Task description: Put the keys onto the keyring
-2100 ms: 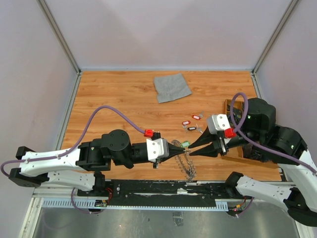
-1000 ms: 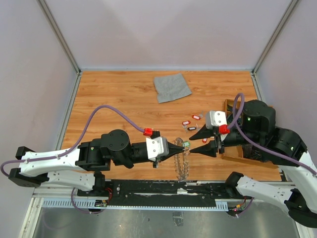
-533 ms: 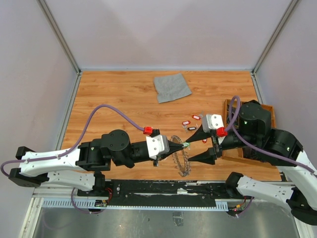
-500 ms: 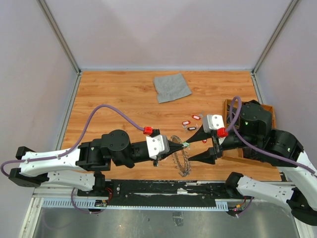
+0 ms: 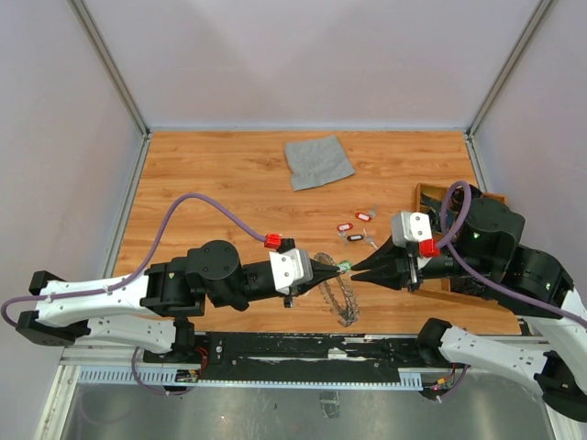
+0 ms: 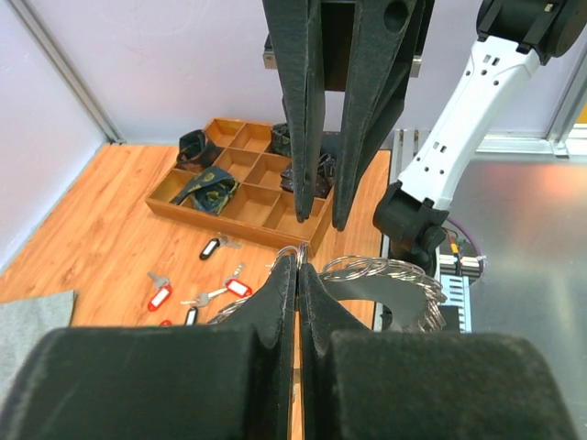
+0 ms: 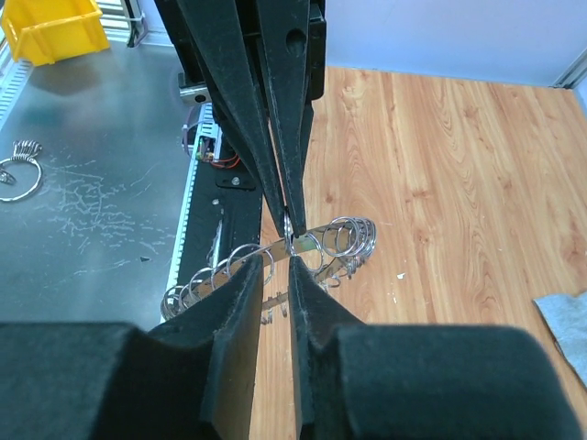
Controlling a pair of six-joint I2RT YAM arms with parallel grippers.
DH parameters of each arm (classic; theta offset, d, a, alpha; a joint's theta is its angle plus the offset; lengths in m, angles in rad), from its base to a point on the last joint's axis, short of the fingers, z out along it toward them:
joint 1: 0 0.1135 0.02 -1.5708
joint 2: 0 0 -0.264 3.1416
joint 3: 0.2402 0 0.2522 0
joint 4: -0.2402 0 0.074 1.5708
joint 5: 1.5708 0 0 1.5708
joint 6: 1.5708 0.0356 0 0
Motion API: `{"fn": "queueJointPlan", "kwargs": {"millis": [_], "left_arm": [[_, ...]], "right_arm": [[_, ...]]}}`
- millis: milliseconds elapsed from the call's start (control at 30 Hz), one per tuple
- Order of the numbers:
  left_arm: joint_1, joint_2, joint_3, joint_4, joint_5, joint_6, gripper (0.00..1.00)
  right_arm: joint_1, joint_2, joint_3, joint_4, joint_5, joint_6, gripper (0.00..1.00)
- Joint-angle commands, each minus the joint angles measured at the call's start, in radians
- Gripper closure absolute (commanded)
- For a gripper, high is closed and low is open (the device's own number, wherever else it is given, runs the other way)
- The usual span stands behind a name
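The keyring [image 5: 341, 293] sits between my two arms at the near edge of the wooden table [image 5: 211, 174]. My left gripper [image 5: 332, 269] is clenched on its rim and the rest of the ring slants down toward the black rail. From above it shows only as a thin spiky oval, with a green tag [image 5: 344, 266] just at my left tips. My left wrist view hides that tag but shows my left fingers pressed flat together with the ring's wire coming out at their tips. My right wrist view shows the small loops fringing the rim, partly over wood and partly over the rail.

My right gripper [image 5: 358, 271] points straight at the left one, tips almost touching the ring. A slim gap shows between its fingers, and I cannot tell whether they pinch the wire.

The keys [image 5: 345, 226] lie loose on the wood just beyond my tips, with red and black tags. The left wrist view shows them spread in front of the wooden tray [image 6: 234, 217].

The tray stands close by my right arm, beside the right wall. The grey cloth [image 5: 318, 161] lies well apart, toward the far edge. Open wood stretches left and far from my left arm. Near me there is the rail and metal shelf, with a yellow bin and another metal ring.
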Motion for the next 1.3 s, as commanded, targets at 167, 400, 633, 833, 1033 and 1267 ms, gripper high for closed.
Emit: {"fn": "queueJointPlan", "kwargs": {"millis": [167, 400, 633, 833, 1033, 1267], "left_arm": [[-0.006, -0.031, -0.003, 0.068, 0.005, -0.01, 0.99], [-0.006, -0.032, -0.001, 0.068, 0.008, -0.015, 0.99], [-0.006, -0.024, 0.0, 0.071, 0.013, -0.012, 0.99], [-0.006, -0.021, 0.0, 0.07, 0.012, -0.013, 1.0], [-0.006, -0.022, -0.002, 0.071, 0.006, -0.013, 1.0], [-0.006, -0.025, -0.003, 0.071, 0.003, -0.011, 0.99]], "right_arm": [[0.012, 0.024, -0.033, -0.011, -0.004, -0.018, 0.89], [0.012, 0.031, -0.041, -0.011, 0.003, -0.024, 0.92], [0.014, 0.032, -0.042, 0.004, -0.006, -0.024, 0.71], [0.012, 0.034, -0.046, 0.019, -0.034, -0.018, 0.57], [0.013, 0.037, -0.054, 0.038, -0.053, -0.006, 0.63], [0.012, 0.011, -0.046, 0.035, 0.031, -0.009, 0.62]]}}
